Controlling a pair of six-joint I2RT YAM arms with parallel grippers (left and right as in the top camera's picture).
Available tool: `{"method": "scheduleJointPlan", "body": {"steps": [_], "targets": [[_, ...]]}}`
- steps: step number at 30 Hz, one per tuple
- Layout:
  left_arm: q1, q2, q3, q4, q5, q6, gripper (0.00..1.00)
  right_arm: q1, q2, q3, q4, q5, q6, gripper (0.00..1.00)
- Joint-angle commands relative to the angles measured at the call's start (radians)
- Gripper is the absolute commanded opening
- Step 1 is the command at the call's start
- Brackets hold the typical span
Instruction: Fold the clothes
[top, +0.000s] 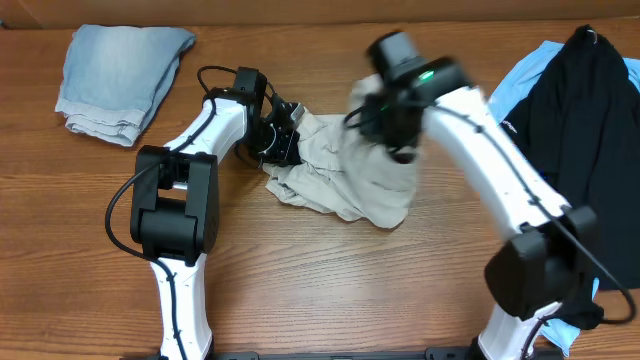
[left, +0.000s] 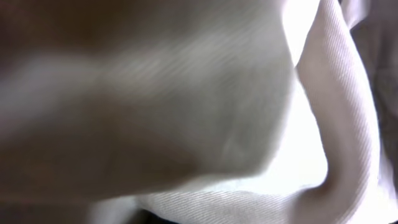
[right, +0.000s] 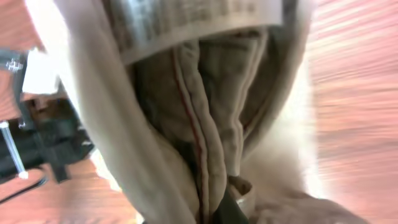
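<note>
While clothes (top: 345, 175) lie bunched, axis left-right | left gripper (top: 285, 140), right gripper (top: 398, 140): opening unseen

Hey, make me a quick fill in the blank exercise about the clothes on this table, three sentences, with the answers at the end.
1. The beige garment in the middle lies crumpled, not yet ____.
2. The folded denim piece sits at the far ____ corner of the table.
3. The black top lies over a lighter top, coloured sky ____.
Missing words: folded; left; blue.
</note>
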Motion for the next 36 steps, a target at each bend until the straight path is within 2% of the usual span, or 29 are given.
{"method": "scheduleJointPlan", "body": {"steps": [1, 9, 15, 25, 31, 36], "targets": [[0.005, 0.013, -0.008, -0.013, -0.095, -0.025, 0.04, -0.084, -0.064, 0.106, -0.092, 0.095, -0.088, 0.04], [0.005, 0.013, -0.008, -0.014, -0.120, -0.062, 0.04, -0.335, -0.064, 0.111, -0.249, 0.127, -0.169, 0.04], [0.003, 0.013, -0.008, -0.013, -0.119, -0.070, 0.04, -0.389, -0.064, 0.111, -0.249, 0.083, -0.221, 0.04], [-0.010, 0.013, -0.008, -0.017, -0.117, -0.070, 0.04, -0.266, -0.064, 0.111, -0.183, 0.081, -0.149, 0.04], [-0.017, 0.013, -0.008, -0.016, -0.117, -0.070, 0.04, -0.115, -0.063, 0.111, -0.112, 0.076, -0.079, 0.04], [-0.023, 0.013, -0.008, -0.016, -0.117, -0.069, 0.04, 0.015, -0.052, 0.087, 0.011, 0.114, -0.010, 0.04]]}}
